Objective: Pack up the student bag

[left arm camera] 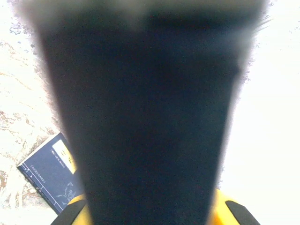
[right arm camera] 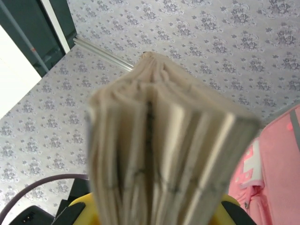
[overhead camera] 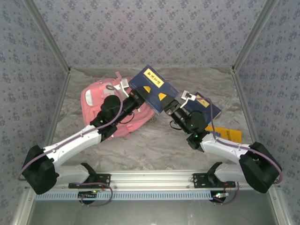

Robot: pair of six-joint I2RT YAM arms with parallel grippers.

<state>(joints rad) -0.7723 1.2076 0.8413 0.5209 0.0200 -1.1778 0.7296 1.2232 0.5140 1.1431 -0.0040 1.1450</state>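
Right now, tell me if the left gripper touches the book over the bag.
Touching. Left wrist view: the book sits clamped between the yellow fingers; top view shows the left gripper at its edge.

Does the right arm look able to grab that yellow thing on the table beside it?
Probably not yet: the right pincer is shut on the blue book, and the yellow thing lies partly under the right arm.
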